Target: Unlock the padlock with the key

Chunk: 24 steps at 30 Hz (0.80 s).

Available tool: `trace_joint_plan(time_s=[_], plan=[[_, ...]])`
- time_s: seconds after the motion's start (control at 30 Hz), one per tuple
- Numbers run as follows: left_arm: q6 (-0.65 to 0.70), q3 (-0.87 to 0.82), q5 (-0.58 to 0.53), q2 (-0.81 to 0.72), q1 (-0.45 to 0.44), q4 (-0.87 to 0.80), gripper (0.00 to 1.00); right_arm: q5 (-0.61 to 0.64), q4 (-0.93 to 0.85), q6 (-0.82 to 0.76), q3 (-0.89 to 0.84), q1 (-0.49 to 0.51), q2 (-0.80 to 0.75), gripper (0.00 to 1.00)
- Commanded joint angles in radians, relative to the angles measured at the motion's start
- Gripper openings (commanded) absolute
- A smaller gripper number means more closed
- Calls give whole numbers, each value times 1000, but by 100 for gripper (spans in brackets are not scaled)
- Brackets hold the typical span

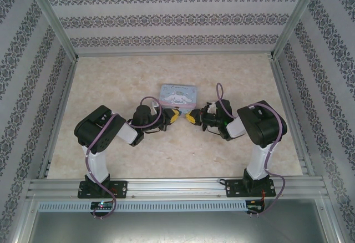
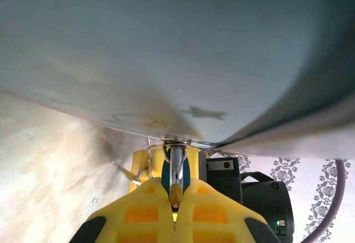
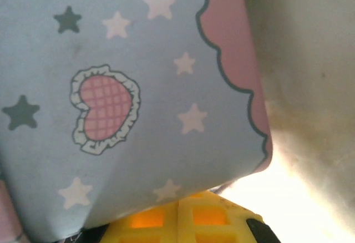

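My 2 arms meet at the near edge of the pale blue and pink cartoon tin box (image 1: 177, 94), which sits on the marbled beige counter (image 1: 166, 154). The tiny dark bluish padlock (image 2: 166, 177) hangs from the metal hasp on the tin's front wall, just under its rim. My left pincer (image 2: 176, 201) is closed narrow, and its yellow tips seem to nip the padlock's lower end, where a brassy glint shows between them. My right pincer (image 3: 177, 221) is pressed shut too, tucked under the tin's corner. In the left wrist view its tips sit just behind the padlock.

I cannot tell whether the right pincer holds the key. A thin wire loop (image 2: 138, 174) beside those tips may belong to it.

I judge this to be the step of bringing key and lock together, with the shackle not yet released. The next move calls for steadying the padlock with my left pincer. The right one then has to line a very small key up with the keyhole, seat it and turn.
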Motion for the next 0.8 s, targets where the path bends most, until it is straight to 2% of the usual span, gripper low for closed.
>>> trace_joint_plan(time_s=[0.0, 0.77], plan=[[25, -6, 114, -29, -30, 59, 0, 81, 6, -19, 8, -17, 16, 0], [21, 3, 106, -3, -24, 45, 0, -64, -4, -69, 8, -5, -103, 0]])
